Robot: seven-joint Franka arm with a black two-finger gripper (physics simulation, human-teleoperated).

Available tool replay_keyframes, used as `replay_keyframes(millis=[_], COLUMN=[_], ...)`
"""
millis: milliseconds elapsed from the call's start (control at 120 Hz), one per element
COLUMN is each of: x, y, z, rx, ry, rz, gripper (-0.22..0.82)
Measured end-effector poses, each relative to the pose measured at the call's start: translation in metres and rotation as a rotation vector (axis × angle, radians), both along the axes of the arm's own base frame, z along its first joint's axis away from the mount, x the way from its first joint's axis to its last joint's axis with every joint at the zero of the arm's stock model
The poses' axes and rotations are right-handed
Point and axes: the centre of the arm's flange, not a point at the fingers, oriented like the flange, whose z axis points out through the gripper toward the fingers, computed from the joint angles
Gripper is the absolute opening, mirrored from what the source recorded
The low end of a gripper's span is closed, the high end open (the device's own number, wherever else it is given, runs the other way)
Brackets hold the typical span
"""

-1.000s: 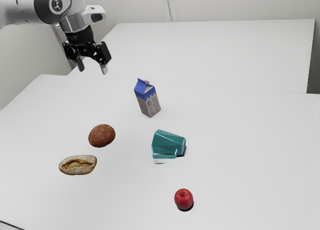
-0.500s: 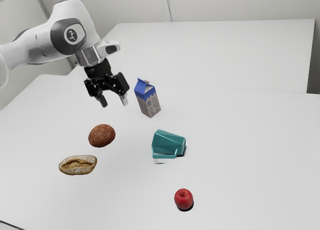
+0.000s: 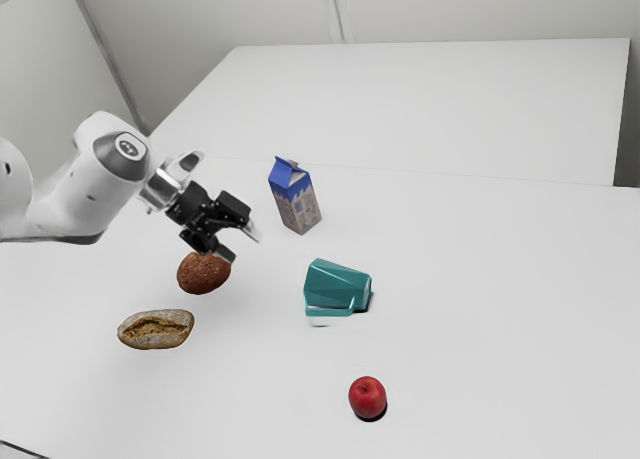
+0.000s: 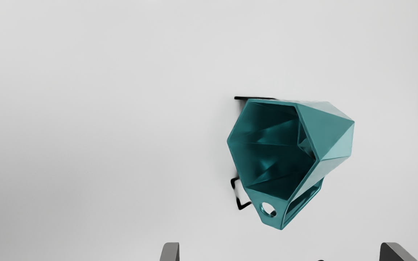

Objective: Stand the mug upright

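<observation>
Gripper (image 3: 246,249) w/ fingers (image 4: 170,253) apart, 1 tipped mug (image 3: 335,285), 1 carton (image 3: 297,199), 1 apple (image 3: 367,397), 2 loaves (image 3: 155,330)

Our arm (image 3: 75,204) wears smooth, rounded shells of glossy white, marked with a few small dark spots. Around one joint runs a dark grey collar (image 3: 121,166), and set in it is a round dark badge (image 3: 130,145) with a pale ring and a light emblem too small to make out. Beyond that we have a shiny silver wrist section (image 3: 161,187), then a black, angular two-finger gripper (image 3: 245,249) with plain grey, softly cornered fingertips (image 4: 169,253).
</observation>
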Motion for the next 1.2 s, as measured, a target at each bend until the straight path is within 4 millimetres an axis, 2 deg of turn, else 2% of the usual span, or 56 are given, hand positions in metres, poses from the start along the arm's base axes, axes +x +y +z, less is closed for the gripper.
replay_keyframes(millis=[158,358,500,858,933,1200], x=[0.012,0.018,0.021,0.024,0.024,0.024], y=[-0.028,-0.035,-0.047,-0.096,-0.101,-0.106], z=[-0.036,-0.064,-0.077,-0.096,-0.098,-0.097], rx=[-0.082,-0.120,-0.153,-0.270,-0.283,-0.297], ry=[-0.073,-0.151,-0.192,-0.257,-0.266,-0.305], rz=[-0.063,-0.126,-0.170,-0.278,-0.295,-0.338], gripper=[0.60,0.60,0.60,0.60,0.54,0.22])
